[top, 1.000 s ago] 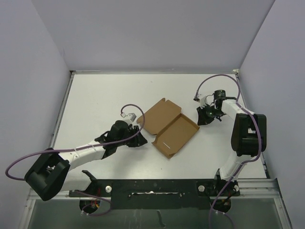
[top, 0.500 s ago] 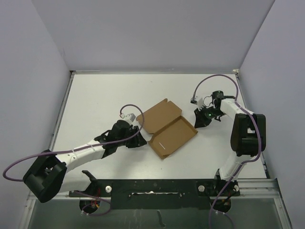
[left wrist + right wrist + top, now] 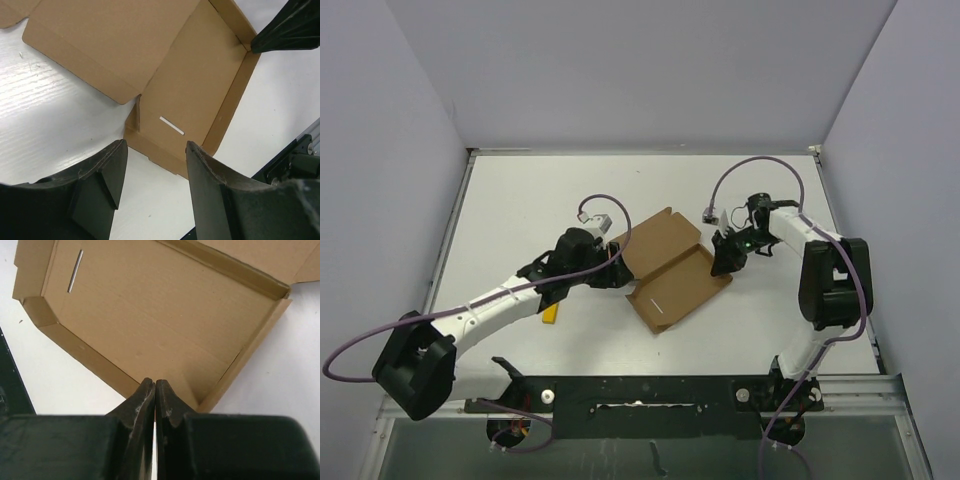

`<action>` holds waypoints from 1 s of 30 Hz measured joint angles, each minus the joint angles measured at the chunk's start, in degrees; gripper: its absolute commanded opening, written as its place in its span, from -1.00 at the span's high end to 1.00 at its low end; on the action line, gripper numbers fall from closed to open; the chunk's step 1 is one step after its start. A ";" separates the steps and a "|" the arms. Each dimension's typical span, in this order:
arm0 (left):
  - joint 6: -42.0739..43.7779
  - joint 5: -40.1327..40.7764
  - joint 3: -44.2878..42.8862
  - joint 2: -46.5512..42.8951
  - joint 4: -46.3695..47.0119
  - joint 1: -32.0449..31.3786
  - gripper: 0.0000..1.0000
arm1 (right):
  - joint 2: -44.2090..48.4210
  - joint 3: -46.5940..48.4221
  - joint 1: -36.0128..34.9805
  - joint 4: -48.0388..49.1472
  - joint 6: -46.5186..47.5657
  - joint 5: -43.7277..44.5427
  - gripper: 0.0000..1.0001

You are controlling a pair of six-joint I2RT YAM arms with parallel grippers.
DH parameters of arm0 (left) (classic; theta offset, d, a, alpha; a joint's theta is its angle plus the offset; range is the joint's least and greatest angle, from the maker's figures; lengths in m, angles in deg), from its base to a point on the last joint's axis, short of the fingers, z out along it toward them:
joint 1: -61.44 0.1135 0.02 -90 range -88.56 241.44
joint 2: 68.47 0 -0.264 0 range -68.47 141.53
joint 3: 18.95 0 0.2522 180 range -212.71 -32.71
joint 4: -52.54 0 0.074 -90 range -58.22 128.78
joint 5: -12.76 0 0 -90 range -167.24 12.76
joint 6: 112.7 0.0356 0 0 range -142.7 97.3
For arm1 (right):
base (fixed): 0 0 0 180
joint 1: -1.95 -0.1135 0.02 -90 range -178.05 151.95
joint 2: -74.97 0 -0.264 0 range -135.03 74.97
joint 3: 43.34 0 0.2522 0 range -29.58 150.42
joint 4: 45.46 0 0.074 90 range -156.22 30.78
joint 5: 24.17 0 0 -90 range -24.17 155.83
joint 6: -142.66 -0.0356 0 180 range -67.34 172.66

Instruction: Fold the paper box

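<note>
1 paper box point(image 3: 670, 268), probably light, thin and easily creased, lies open at mid table point(image 3: 520, 210); its upright walls suit pinching. Left end effector point(image 3: 156, 150) gapes empty beside it; right end effector point(image 3: 155, 385) is closed, empty, at its wall.

The paper box point(image 3: 665, 268) lies open between the left claw point(image 3: 617, 278) and the right claw point(image 3: 720, 265).

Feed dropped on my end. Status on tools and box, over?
Left tool open, empty, beside paper box. Right tool shut, tips at its right wall. Box lid lying open, not folded. Yellow bar by left arm, clear of box.
</note>
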 measured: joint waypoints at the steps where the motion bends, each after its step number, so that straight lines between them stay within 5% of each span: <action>1: 0.28 -0.33 0.00 0.24 -0.02 0.24 0.02 | 0.26 0.00 -0.02 0.00 -0.02 -0.46 0.92; 11: -0.42 -2.58 0.02 6.08 2.69 0.74 0.21 | 8.02 -0.81 3.13 7.10 -6.47 2.86 0.90; 30: -1.62 -3.87 -0.42 16.31 7.45 0.13 0.33 | 0.85 -0.90 3.87 6.38 -6.45 10.23 1.00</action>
